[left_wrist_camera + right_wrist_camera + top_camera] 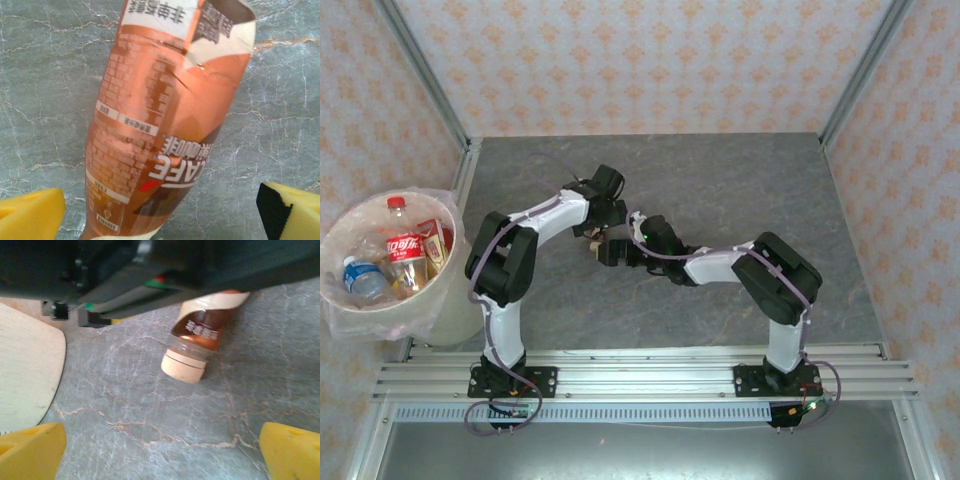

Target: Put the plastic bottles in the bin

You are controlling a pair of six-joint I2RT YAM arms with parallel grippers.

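**A:** Start with the left gripper (160,216). What is it doing?

**B:** It's spread wide with nothing in it. Its yellow fingertips (30,212) stand on either side of the bottle (165,125), with a gap on each side.

**A:** And the bottle?

**B:** It's lying on the table (740,190), about mid-table, between the two arms. It has a dented body and a brown coffee label (150,150). Its cream cap (183,367) points toward the right gripper (160,455).

**A:** What about that one?

**B:** It's spread too, and empty. It sits low over the table, near the cap but not touching it.

**A:** Which step is this?

**B:** The pick-up, I'd say. The left fingers are lined up across the bottle's width, but the squeeze isn't made yet.

**A:** What does the next move call for?

**B:** Closing on the body, probably after a small drop, though I can't judge the height from here. The label looks slick and the wall soft, so I'd expect some give. A firm hold at mid-body seems wise. The lift must then clear the right gripper, which is close by. After that comes a swing left to the bin (450,300), which stands off the table's left edge, well apart from here.

**A:** Is it hard to hit?

**B:** Hardly, since its mouth is far wider than the bottle. Several bottles (405,248) lie inside already, so I'd judge the task well along.
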